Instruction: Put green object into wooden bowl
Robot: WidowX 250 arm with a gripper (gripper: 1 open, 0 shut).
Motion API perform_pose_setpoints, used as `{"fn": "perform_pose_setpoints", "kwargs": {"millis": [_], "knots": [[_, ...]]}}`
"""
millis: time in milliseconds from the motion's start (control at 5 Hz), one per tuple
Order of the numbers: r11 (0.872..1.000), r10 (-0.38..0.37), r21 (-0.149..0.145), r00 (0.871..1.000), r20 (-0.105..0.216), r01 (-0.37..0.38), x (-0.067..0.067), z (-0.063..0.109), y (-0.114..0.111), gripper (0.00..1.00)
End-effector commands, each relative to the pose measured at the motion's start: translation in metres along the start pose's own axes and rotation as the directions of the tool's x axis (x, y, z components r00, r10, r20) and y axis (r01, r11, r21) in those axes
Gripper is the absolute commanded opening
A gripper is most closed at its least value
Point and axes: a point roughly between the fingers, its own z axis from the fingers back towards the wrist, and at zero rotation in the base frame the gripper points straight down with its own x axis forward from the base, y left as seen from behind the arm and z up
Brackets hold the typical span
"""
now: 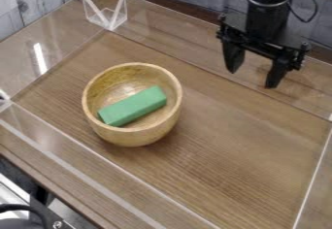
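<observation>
The mint-green object [134,107] lies flat inside the round tan wooden bowl [111,128], which sits on the table's left half. My black gripper [255,73] hangs well to the right of the bowl and farther back, pointing down above the tabletop. Its two fingers stand apart, open, with nothing between them. It touches neither the bowl nor the green object.
Clear acrylic walls [46,53] ring the wooden tabletop [220,155] on all sides. A small clear bracket [107,13] stands at the back left corner. The front wall [78,184] runs along the near edge.
</observation>
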Motion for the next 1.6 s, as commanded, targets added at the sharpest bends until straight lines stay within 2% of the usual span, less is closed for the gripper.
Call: {"fn": "perform_pose_setpoints", "kwargs": {"millis": [0,200,400,600,1000,1200,1400], "knots": [[1.000,-0.014,-0.004,0.998,0.057,0.015,0.001,0.016,-0.006,1.00],[1.000,0.026,-0.003,0.997,0.066,-0.026,-0.005,0.015,0.002,1.00],[0.998,0.059,0.002,0.995,0.078,-0.059,-0.007,0.013,0.011,1.00],[0.996,0.084,-0.007,0.992,0.094,-0.084,-0.006,0.014,0.015,1.00],[0.989,0.147,-0.014,0.984,0.097,-0.146,0.016,-0.001,0.024,1.00],[0.986,0.165,-0.017,0.982,0.092,-0.164,0.019,0.002,0.011,1.00],[0.987,0.162,-0.018,0.984,0.078,-0.161,0.016,0.006,0.000,1.00]]}}
